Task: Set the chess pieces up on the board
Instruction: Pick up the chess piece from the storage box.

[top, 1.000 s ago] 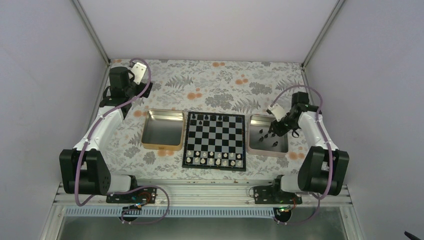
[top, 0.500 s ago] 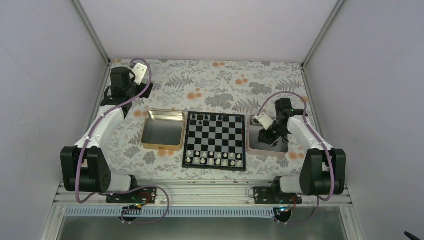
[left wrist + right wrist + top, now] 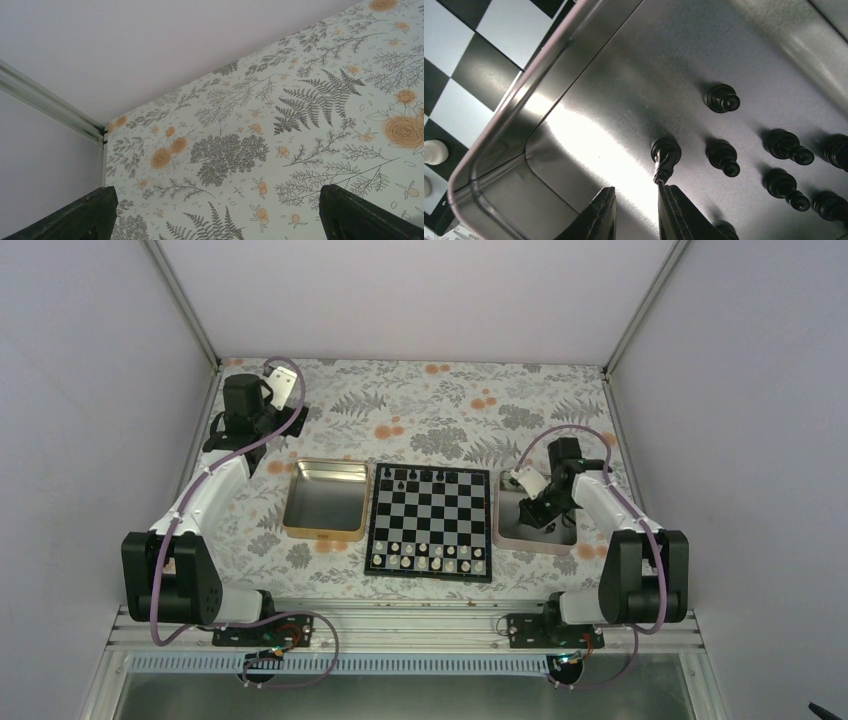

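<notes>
The board (image 3: 372, 530) lies mid-table, with a few black chess pieces (image 3: 400, 476) on its far row and white pieces on its near rows. Several black chess pieces (image 3: 722, 97) lie in the silver tray (image 3: 505, 532) to the right of the board. My right gripper (image 3: 535, 512) is down inside this tray. In the right wrist view it (image 3: 636, 192) is open by a narrow gap and empty. Its right fingertip (image 3: 666, 192) nearly touches the top of one black piece (image 3: 665, 154). My left gripper (image 3: 290, 418) is wide open and empty (image 3: 216, 210) over the tablecloth at the far left.
A gold tray (image 3: 325, 498) with nothing visible in it lies left of the board. The silver tray's rim (image 3: 524, 95) and the board's corner (image 3: 469, 65) with a white piece (image 3: 434, 150) lie just left of my right fingers. Enclosure walls stand around the table.
My right gripper has moved left and down from the silver tray's right side into the tray, beside the black pieces. The left arm has not moved.
</notes>
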